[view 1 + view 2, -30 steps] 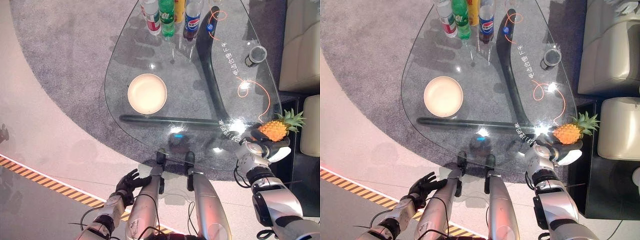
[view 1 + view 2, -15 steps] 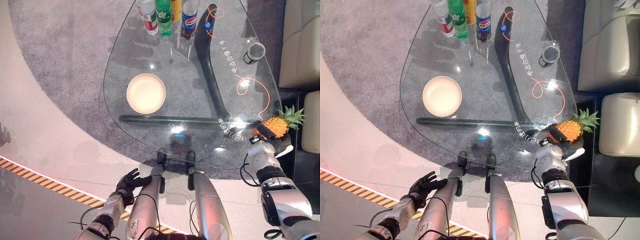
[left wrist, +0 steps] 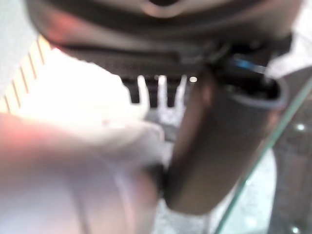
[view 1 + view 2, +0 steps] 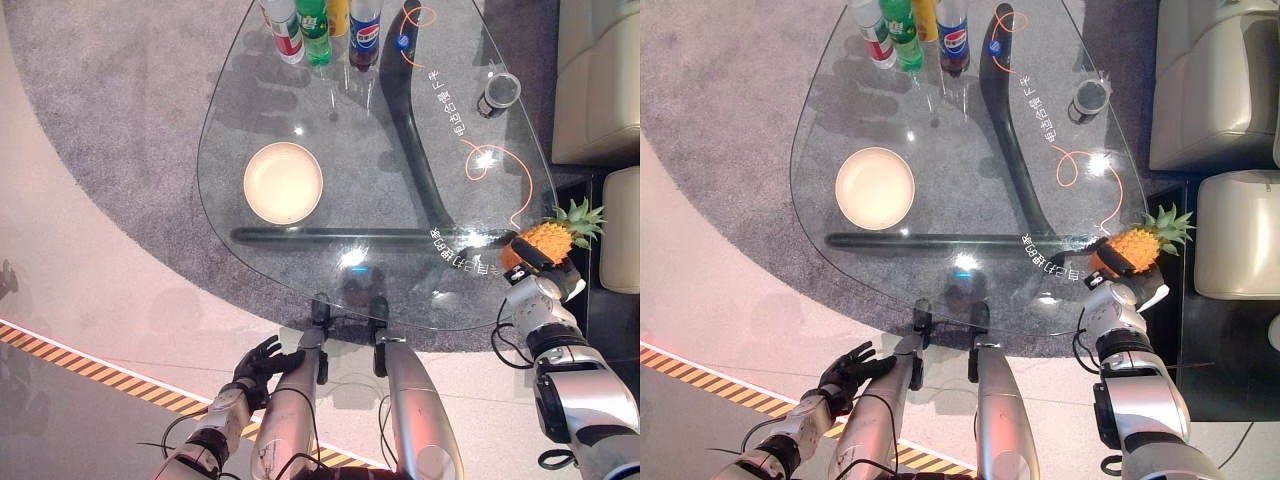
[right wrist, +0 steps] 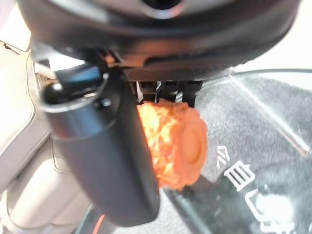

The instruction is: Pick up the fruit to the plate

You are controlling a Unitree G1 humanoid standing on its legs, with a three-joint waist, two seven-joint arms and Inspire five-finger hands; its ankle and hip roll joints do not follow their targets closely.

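The right hand (image 4: 1118, 290) is curled round a small orange pineapple with a green leafy crown (image 4: 1140, 245), its dark fingers wrapped over the fruit's near side and its white-covered thumb jutting out on the far side; in the right wrist view the thumb (image 5: 105, 161) lies pressed along the fruit's bumpy orange body (image 5: 173, 144), whose flat butt end faces the camera. The fruit sits at the right-hand edge of a clear, rounded-triangle glass coffee table (image 4: 330, 120) — whether it rests on the glass or is held just clear of it cannot be told — and its crown points away from the robot toward a beige padded seat (image 4: 622, 245) beside the table. The round cream plate (image 4: 284, 183) lies on the left part of the tabletop, well apart from the pineapple, with nothing on it. At the far end of the glass stands a cluster of plastic drink bottles (image 4: 318, 18), and a dark cup-like container (image 4: 498, 94) stands near the far right edge, close to orange line markings on the glass. The table stands on a grey carpet (image 4: 120, 110). The left hand (image 4: 259, 365) hangs low beside the robot, away from the table, over pale floor near a black-and-yellow striped tape line (image 4: 120, 385) — its dark fingers loose and spread, holding nothing.
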